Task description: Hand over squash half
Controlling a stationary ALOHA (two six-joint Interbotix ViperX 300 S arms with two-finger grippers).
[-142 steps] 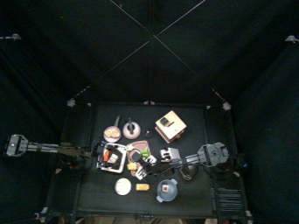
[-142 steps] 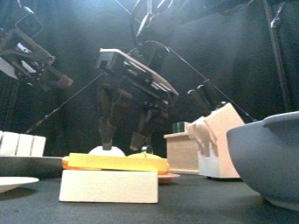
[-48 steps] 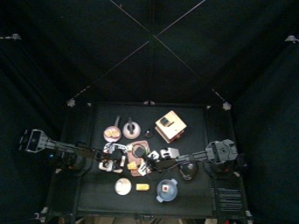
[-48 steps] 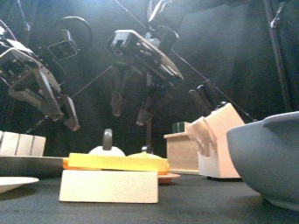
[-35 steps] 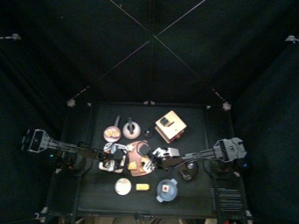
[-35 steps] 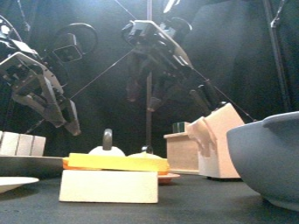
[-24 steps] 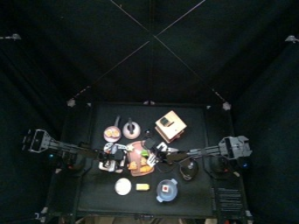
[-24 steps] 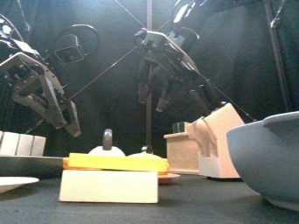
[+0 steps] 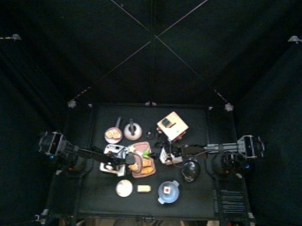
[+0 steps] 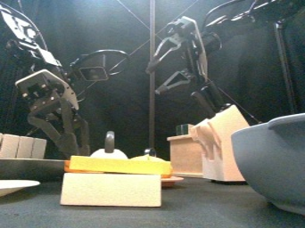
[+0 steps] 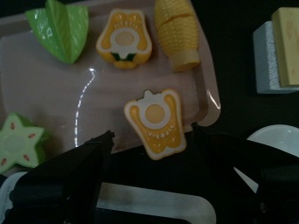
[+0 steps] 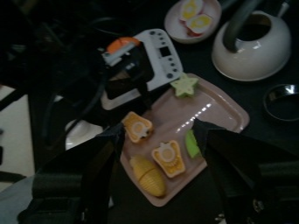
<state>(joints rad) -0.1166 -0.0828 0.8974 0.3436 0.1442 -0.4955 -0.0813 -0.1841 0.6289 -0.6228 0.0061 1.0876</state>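
Your left gripper (image 11: 146, 162) stands wide open and empty, its two jaws rising either side of a squash half (image 11: 156, 125) that lies cut face up on the pink tray (image 11: 52, 96). That piece sits over the tray's rim on the side nearest the white scale. A second squash half (image 11: 125, 38) lies farther along the tray, between a green leafy piece (image 11: 59, 28) and a corn cob (image 11: 179, 32), which runs along the rim nearest a white block with a yellow slab on it. A green star fruit slice (image 11: 20, 143) rests at the tray's opposite side, partly behind one jaw. The middle of the tray, between the two squash halves and the star slice, is bare.

Your right gripper (image 12: 170, 179) is also spread wide with nothing in it, held high above the table. From there you look down on the whole tray (image 12: 222, 112), both squash pieces (image 12: 139, 128) well apart from its jaws. Beyond the tray stand a white kettle (image 12: 260, 44), a small bowl with egg halves (image 12: 191, 14) and a white scale (image 12: 146, 54).

In the front view the right arm (image 10: 185, 53) hangs high and the left arm (image 10: 53, 102) lower, with a clear gap between them.
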